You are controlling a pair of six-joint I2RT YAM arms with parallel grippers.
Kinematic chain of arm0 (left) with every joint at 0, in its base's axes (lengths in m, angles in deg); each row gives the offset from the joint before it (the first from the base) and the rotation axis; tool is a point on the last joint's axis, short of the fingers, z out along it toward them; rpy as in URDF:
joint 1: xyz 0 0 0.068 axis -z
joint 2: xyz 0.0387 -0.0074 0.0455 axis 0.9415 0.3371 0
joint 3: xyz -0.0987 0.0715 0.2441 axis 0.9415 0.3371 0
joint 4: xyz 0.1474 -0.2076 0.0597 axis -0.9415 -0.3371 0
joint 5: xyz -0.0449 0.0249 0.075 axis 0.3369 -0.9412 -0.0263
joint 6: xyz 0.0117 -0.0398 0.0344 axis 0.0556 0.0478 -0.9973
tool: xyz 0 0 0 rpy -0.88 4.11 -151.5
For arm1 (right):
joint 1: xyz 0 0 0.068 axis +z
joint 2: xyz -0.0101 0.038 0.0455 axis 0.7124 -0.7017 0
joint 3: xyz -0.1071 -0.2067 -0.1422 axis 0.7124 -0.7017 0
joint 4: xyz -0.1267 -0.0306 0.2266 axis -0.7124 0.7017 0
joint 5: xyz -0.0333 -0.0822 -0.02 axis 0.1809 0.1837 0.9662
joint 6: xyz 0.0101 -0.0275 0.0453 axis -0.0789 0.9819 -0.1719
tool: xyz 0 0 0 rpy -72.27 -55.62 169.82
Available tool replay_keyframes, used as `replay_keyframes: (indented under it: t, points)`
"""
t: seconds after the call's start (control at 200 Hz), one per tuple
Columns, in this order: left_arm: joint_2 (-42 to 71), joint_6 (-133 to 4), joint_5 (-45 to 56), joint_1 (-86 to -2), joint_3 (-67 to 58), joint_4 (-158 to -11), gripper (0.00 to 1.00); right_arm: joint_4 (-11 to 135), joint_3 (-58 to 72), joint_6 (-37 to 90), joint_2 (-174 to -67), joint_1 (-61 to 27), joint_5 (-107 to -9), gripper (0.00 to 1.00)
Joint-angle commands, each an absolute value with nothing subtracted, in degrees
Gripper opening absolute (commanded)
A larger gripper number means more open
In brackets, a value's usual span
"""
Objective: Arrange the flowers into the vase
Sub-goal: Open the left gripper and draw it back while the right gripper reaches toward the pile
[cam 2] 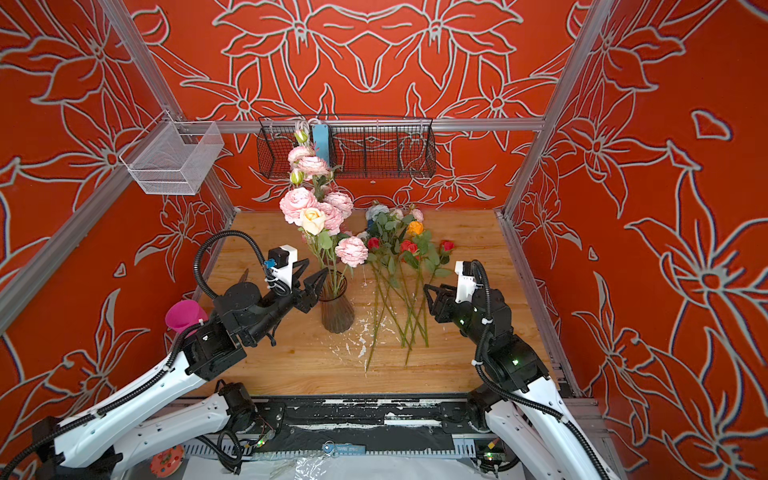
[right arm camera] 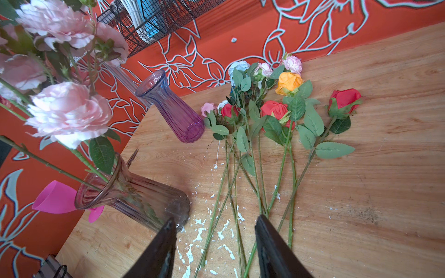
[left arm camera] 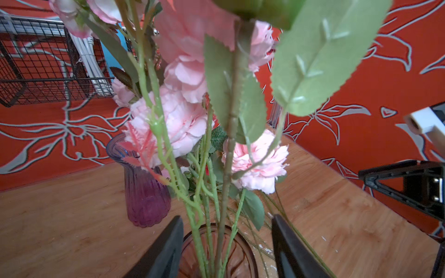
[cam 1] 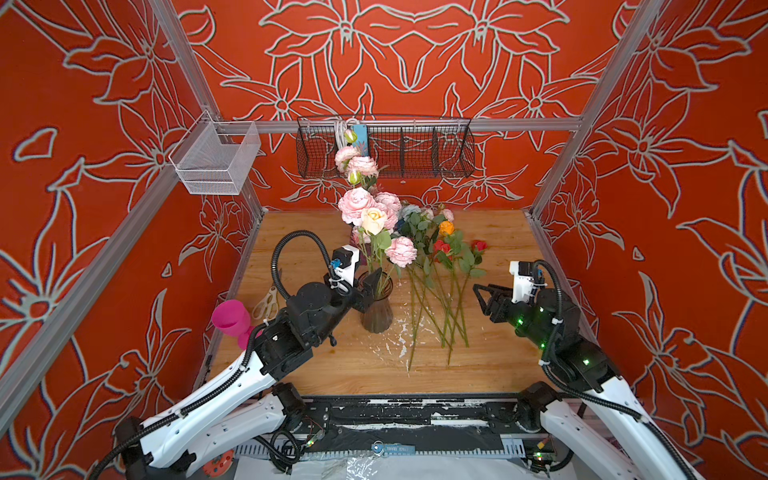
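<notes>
Wooden table (cam 1: 332, 365) between red patterned walls (cam 1: 83, 208). Directly below left gripper (left arm camera: 226, 217), vase (cam 1: 376, 311) with peonies (cam 1: 355, 203), stems near upright, blooms high and leaning toward far wall. Jaws apart on either side of stems, clamping nothing. Seems the letting-go step. Next: lift away straight, without hooking leaves. Right gripper (right arm camera: 216, 217) also spread, empty. Just under and ahead of it, roses (cam 1: 446, 249) flat on table, long axis away from it, heads farthest.
</notes>
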State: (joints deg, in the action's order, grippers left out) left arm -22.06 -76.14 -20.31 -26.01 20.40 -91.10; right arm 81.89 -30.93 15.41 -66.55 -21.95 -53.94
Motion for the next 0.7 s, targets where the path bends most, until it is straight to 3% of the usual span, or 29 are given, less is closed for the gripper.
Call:
replay_keyframes:
  t: [0.0, 0.3, 0.51, 0.696]
  points:
    - [-24.0, -72.7, -19.9, -26.2, 17.5, -97.5, 0.63, 82.6, -28.5, 15.6, -68.0, -21.7, -52.1, 0.54]
    - [-29.7, -66.9, -20.6, -26.2, 13.6, -109.9, 0.68, 86.5, -24.9, 13.2, -79.5, -22.3, -47.5, 0.44]
    - [-32.7, -64.8, -19.9, -26.2, 11.8, -114.7, 0.81, 86.6, -22.3, 16.4, -88.0, -24.1, -46.2, 0.49]
    - [-34.6, -63.6, -20.2, -26.2, 10.9, -119.8, 0.83, 86.1, -20.4, 13.4, -98.4, -27.6, -45.1, 0.50]
